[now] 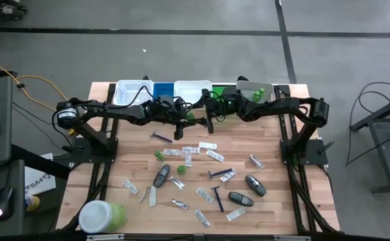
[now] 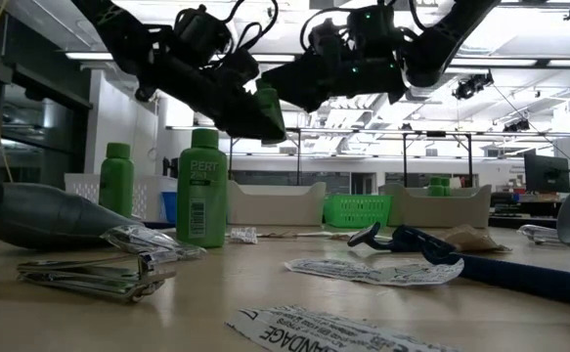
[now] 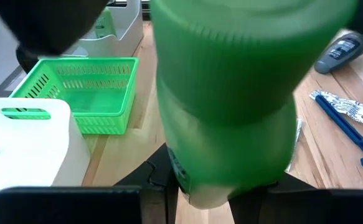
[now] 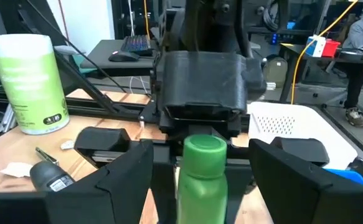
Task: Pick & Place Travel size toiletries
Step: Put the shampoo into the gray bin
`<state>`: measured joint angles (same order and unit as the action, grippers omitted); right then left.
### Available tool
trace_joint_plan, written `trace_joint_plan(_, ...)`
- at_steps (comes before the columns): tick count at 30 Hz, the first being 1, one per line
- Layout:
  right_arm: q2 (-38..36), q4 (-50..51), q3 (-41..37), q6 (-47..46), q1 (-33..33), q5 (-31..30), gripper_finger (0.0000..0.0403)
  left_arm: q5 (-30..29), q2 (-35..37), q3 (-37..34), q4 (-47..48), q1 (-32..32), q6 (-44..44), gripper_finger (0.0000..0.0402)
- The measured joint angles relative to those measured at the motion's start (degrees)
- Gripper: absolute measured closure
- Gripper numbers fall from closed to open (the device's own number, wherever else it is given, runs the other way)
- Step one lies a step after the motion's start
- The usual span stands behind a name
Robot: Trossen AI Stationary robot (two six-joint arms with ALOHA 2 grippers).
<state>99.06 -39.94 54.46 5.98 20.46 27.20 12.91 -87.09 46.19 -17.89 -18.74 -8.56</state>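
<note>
Green bottle (image 3: 231,106), smooth, cylindrical, plastic.

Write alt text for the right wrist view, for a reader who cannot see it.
A small green bottle stands upright in the left tool, facing the camera between the right tool's open fingers. A big green jar with a white lid stands on the wooden table behind, and a white tray sits opposite.

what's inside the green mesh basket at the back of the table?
From the left wrist view, the green mesh plastic basket looks empty, though its near wall hides part of the floor. The left gripper holds a small green bottle beside it.
</note>
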Motion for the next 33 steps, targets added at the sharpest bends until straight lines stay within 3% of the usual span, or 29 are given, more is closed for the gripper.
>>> trace_joint_plan(13, 2.73, -3.37, 0.61, -0.76, -1.32, -0.40, 0.0203, -0.04, -0.02, 0.02, -0.07, 0.00, -0.04, 0.0310)
trace_joint_plan(18, 2.65, -2.98, 0.61, -0.86, -1.35, -3.44, 0.0243, -0.14, -0.02, 0.02, 0.00, 0.02, -0.02, 0.0310)
trace_joint_plan(23, 2.65, -3.01, 0.61, -2.02, -1.35, -2.67, 0.0307, -0.22, -0.02, 0.04, 0.18, 0.00, -0.04, 0.0310)
trace_joint_plan(25, 2.65, -2.95, 0.61, -2.05, -1.35, -2.71, 0.0313, -0.15, -0.02, 0.04, 0.20, 0.00, -0.06, 0.0307)
trace_joint_plan(28, 2.65, -2.80, 0.61, -2.90, -1.35, -3.01, 0.0313, -1.02, -0.04, 0.04, 0.17, 0.01, -0.05, 0.0287)
trace_joint_plan(33, 1.90, -0.69, 0.59, -4.85, -0.63, -5.77, 0.0313, -4.55, -0.04, 0.04, -0.09, 0.02, 0.24, 0.0218)
